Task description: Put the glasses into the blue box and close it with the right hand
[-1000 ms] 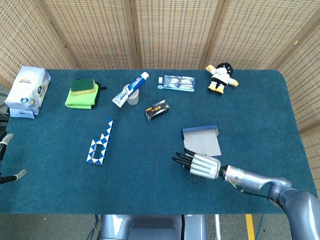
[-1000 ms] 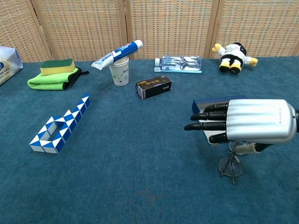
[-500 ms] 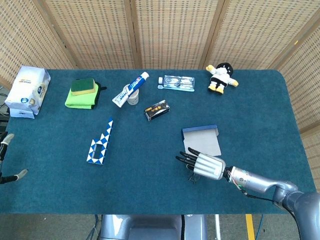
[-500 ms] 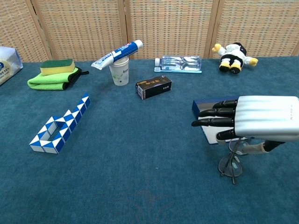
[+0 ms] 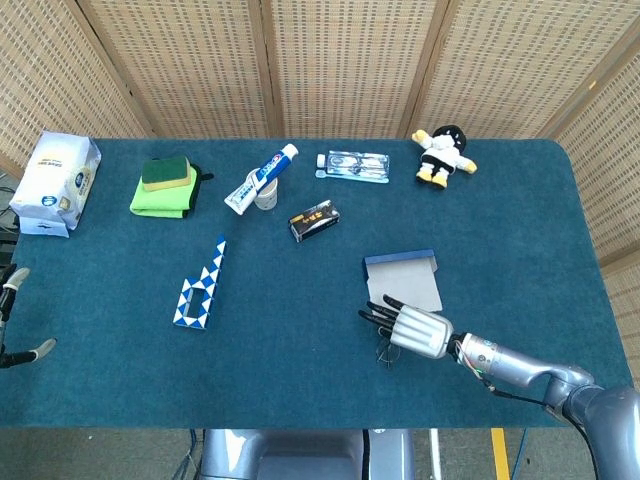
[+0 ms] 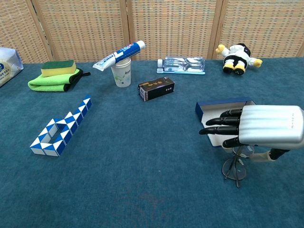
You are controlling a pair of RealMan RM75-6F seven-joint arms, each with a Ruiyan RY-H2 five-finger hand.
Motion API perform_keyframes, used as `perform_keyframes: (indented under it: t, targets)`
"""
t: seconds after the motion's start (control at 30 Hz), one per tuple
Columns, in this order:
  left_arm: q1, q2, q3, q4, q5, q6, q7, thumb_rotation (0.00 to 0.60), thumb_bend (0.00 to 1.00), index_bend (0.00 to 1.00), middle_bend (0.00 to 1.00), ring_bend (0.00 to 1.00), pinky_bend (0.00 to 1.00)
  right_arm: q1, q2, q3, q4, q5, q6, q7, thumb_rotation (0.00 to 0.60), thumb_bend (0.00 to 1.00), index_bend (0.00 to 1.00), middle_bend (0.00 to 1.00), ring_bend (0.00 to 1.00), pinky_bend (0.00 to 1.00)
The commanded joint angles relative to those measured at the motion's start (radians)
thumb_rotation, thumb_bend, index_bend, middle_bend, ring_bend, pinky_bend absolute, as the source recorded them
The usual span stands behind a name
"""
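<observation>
The blue box (image 5: 402,282) lies open right of the table's middle, its pale inside facing up; the chest view shows the blue box (image 6: 223,105) with its near part hidden by my right hand. The glasses (image 6: 235,168) rest on the cloth just in front of the box, folded, and show as thin dark glasses (image 5: 384,352) in the head view. Right above them hovers my right hand (image 6: 259,126), palm down, fingers straight and slightly apart, holding nothing; it is the silver right hand (image 5: 412,329) in the head view. Only fingertips of my left hand (image 5: 24,350) show at the left edge, spread apart.
A black carton (image 5: 314,220) and a cup with toothpaste (image 5: 262,182) lie behind the box. A blue-white folding puzzle (image 5: 199,285), green cloth with sponge (image 5: 164,187), tissue pack (image 5: 55,180), clear case (image 5: 353,165) and plush toy (image 5: 443,156) are spread around.
My right hand has drawn back to the right and sunk a little, uncovering more of the box. The glasses and box have stayed in place.
</observation>
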Motion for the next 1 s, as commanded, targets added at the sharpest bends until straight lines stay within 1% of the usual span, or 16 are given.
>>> perform_keyframes:
  t: [0.03,0.13,0.2,0.37,0.43,0.8,0.93,1.0]
  targets:
    - [-0.001,-0.001,0.0,0.0,0.0,-0.001,0.001,0.6,0.0,0.0,0.0,0.0,0.0,0.0,-0.005,0.0,0.003,-0.001,-0.001,0.004,0.6,0.41,0.43,0.04,0.0,0.19]
    - [-0.001,-0.001,0.001,-0.001,-0.001,-0.003,0.002,0.6,0.0,0.0,0.0,0.0,0.0,-0.001,-0.011,0.001,0.007,0.0,0.0,0.014,0.6,0.43,0.51,0.05,0.0,0.19]
    - [-0.001,-0.001,0.0,-0.002,-0.002,-0.003,0.002,0.6,0.0,0.0,0.0,0.0,0.0,-0.002,-0.015,0.003,0.012,0.001,0.003,0.02,0.6,0.44,0.53,0.05,0.0,0.19]
    - [-0.002,-0.002,0.0,-0.002,-0.005,-0.005,0.004,0.6,0.0,0.0,0.0,0.0,0.0,-0.004,-0.023,0.006,0.02,0.004,0.01,0.036,0.6,0.51,0.55,0.06,0.0,0.19]
    - [-0.003,-0.001,0.0,-0.002,-0.005,-0.005,0.005,0.6,0.0,0.0,0.0,0.0,0.0,-0.005,-0.024,0.008,0.02,0.006,0.011,0.045,0.6,0.51,0.57,0.06,0.0,0.19]
    - [-0.005,-0.001,0.001,-0.004,-0.005,-0.01,0.005,0.6,0.0,0.0,0.0,0.0,0.0,-0.011,-0.01,0.02,0.001,0.022,0.029,0.078,0.6,0.52,0.59,0.07,0.0,0.2]
    - [-0.005,0.0,0.0,-0.003,-0.007,-0.012,0.003,0.6,0.0,0.0,0.0,0.0,0.0,-0.014,0.012,0.036,-0.025,0.043,0.034,0.093,0.6,0.52,0.59,0.07,0.0,0.2]
    - [-0.005,0.001,0.001,-0.003,-0.006,-0.013,0.001,0.6,0.0,0.0,0.0,0.0,0.0,-0.018,0.027,0.054,-0.042,0.063,0.041,0.096,0.6,0.52,0.59,0.07,0.0,0.2]
